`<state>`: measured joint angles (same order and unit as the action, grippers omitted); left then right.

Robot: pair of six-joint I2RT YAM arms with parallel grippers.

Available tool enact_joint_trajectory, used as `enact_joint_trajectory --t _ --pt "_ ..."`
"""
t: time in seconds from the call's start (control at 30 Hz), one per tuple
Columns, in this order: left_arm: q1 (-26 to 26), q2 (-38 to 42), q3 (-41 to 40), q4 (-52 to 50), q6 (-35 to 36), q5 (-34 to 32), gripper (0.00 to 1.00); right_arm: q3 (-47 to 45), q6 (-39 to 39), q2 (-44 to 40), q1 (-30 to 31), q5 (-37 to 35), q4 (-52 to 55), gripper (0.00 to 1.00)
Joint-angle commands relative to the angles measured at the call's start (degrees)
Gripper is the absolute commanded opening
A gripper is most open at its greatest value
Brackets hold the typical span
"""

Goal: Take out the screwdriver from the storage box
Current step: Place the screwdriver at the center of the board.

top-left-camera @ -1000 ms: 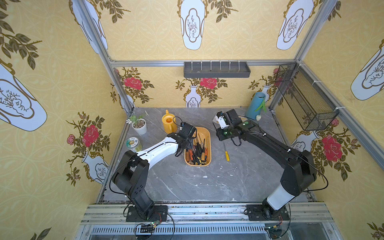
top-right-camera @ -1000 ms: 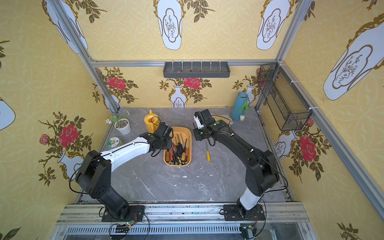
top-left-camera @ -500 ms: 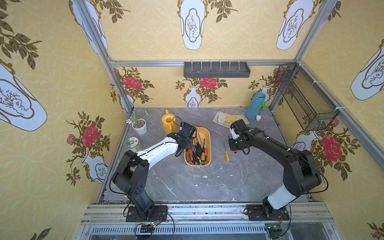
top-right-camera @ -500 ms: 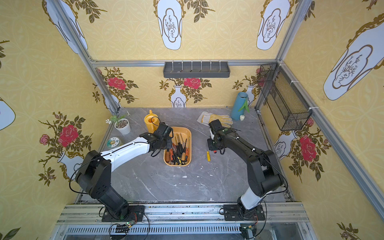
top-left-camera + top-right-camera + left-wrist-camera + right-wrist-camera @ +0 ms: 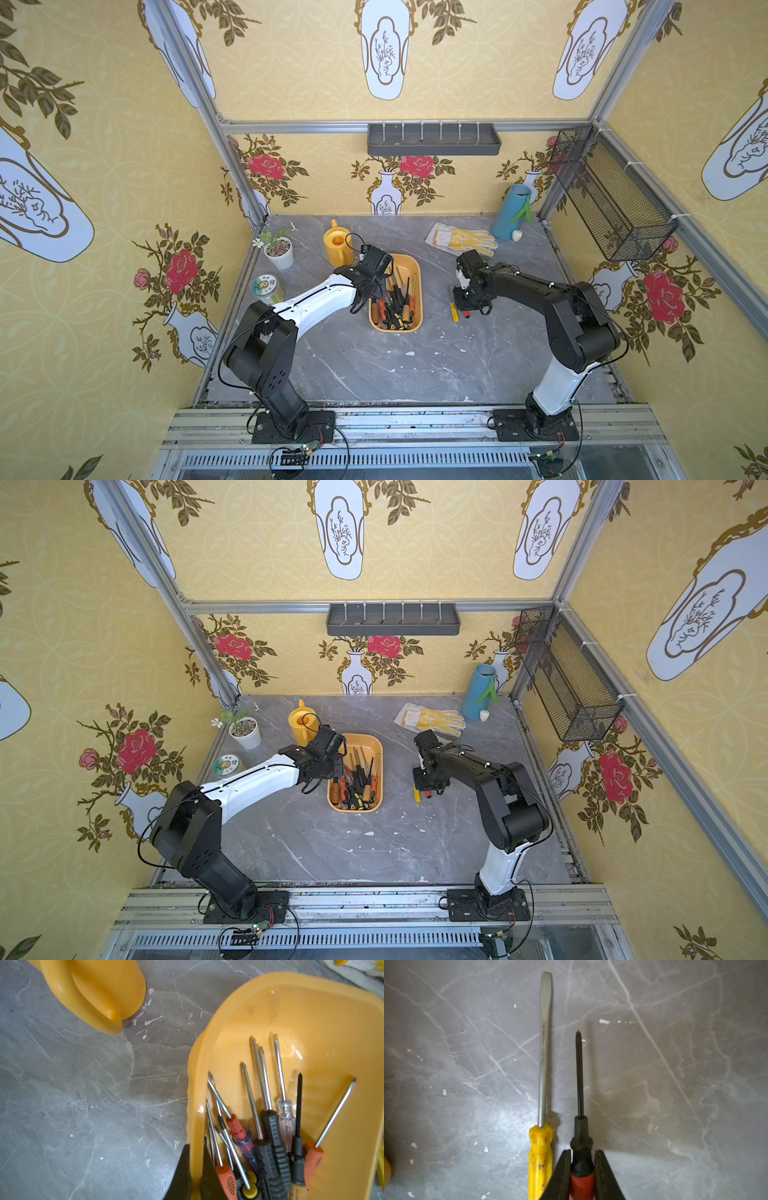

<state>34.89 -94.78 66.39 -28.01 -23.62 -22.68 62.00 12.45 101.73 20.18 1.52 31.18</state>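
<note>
One red-and-black screwdriver (image 5: 581,1136), likely light, stiff and best held by its thick handle, is pinched there by the right gripper (image 5: 582,1152) just beside a yellow screwdriver (image 5: 540,1159) on the table (image 5: 675,1064), outside the storage box (image 5: 405,262) whose rim the left gripper (image 5: 196,1151) clamps.

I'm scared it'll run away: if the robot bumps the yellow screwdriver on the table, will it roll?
Probably only a little: the yellow screwdriver has a ridged handle that should catch. Its metal shaft looks stiff, unlikely to bend.
</note>
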Motion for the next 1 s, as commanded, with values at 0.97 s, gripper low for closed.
enact_joint_trajectory --t 0.97 --pt "0.0 1.3 -1.4 3.5 -0.8 -0.8 0.0 -0.6 4.0 0.6 0.0 -2.1 -0.2 0.27"
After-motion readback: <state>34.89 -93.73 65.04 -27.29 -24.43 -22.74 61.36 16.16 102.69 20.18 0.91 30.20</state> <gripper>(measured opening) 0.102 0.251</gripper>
